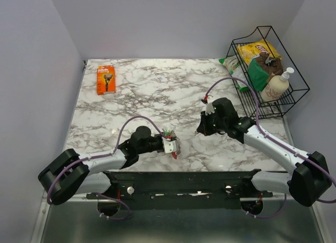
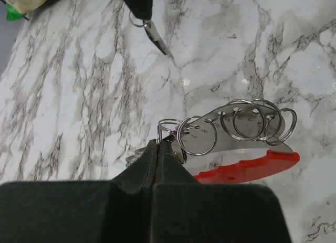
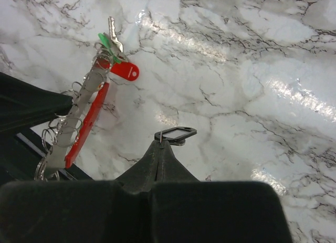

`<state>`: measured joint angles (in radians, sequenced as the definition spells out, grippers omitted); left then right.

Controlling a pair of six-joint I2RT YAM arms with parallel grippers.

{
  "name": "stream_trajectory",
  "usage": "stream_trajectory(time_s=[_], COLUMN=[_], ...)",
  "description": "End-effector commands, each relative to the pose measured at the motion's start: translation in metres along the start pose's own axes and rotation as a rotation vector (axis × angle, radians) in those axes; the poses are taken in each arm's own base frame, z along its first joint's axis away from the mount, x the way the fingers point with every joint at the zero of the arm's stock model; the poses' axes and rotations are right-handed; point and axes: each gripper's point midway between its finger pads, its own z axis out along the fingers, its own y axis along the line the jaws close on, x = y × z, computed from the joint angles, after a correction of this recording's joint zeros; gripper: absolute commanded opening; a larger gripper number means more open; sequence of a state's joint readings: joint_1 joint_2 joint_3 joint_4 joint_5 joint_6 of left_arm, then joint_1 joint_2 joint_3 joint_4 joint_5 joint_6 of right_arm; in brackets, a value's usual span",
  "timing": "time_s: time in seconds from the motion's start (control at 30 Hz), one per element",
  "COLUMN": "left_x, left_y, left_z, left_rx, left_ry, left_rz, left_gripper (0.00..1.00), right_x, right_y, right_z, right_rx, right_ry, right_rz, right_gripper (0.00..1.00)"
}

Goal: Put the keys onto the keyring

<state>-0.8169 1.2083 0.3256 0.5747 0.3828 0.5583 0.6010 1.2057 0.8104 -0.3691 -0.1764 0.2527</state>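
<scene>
My left gripper (image 1: 172,145) is shut on a split ring of the keys (image 1: 170,140) at the near middle of the table. In the left wrist view the jaws (image 2: 159,143) pinch that ring. A silvery plate with several rings (image 2: 236,125) and the red curved tag (image 2: 247,167) hang to the right. My right gripper (image 1: 201,129) is shut on the small black keyring (image 3: 176,133), well above the marble. In the right wrist view the keys (image 3: 84,104) hang at the left, with a green head (image 3: 107,42) on top. The keyring also shows in the left wrist view (image 2: 155,33).
An orange razor package (image 1: 106,79) lies at the far left of the marble table (image 1: 157,91). A black wire basket (image 1: 296,91) at the far right holds a chips bag (image 1: 255,50) and a soap bottle (image 1: 275,85). A green-white bag (image 1: 232,67) leans beside it.
</scene>
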Motion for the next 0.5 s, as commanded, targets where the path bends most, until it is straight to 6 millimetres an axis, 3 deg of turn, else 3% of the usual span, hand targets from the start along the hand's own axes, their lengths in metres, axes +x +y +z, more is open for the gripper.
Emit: stream_trajectory(time_s=[0.0,0.27,0.47], left_x=[0.004,0.002,-0.01], left_y=[-0.023,-0.039,-0.03], left_z=[0.004,0.011,0.017], left_rx=[0.058,0.02,-0.069], left_ry=[-0.002,0.021,0.025], left_rz=[0.068,0.084,0.146], left_gripper=[0.0,0.0,0.0], right_x=[0.008,0.016,0.012], right_y=[0.014,0.038,0.037], right_z=[-0.003,-0.005,-0.008], right_rx=[-0.086,-0.252,-0.24], right_ry=[0.024,0.03,0.002], right_rz=[-0.027,-0.074,-0.077], right_gripper=[0.01,0.01,0.01])
